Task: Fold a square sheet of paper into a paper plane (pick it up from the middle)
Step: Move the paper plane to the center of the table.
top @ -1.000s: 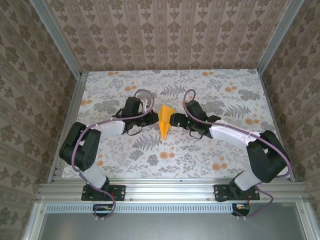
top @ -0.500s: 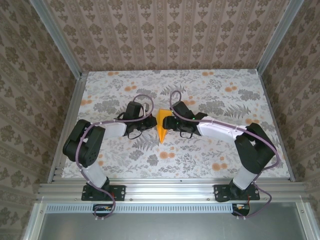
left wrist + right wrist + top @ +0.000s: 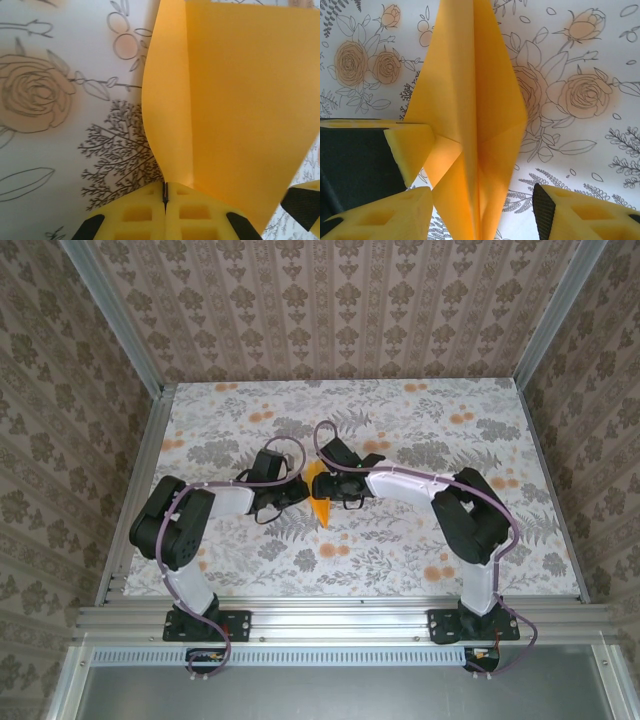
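**Paper plane** (image 3: 319,503): orange-yellow, folded to a narrow pointed shape with a centre crease. It sits mid-tabletop between the two pincers, tip towards the near edge.

**Left pincer** (image 3: 165,194): yellow pads pressed fully together, with an edge of the plane clamped in the seam. The flap bows away from the pinch.

**Right pincer** (image 3: 482,200): jaws part-way apart, straddling the plane along its crease. One pad is against the paper and the other is clear of it, so the grip is not closed.

**Surroundings:**
- Tabletop (image 3: 430,560) under a floral cloth of grey ferns and orange roses.
- Wallpapered walls (image 3: 330,310).
- Aluminium frame rail (image 3: 340,625).
- Purple cables (image 3: 290,443) looping over both wrists.

**Obstructions:**
- In the right wrist view, the left pincer's pad and black housing crowd the plane's left side, just beside the right pincer's own pad.
- From above, both wrists meet over the plane and hide its upper part.
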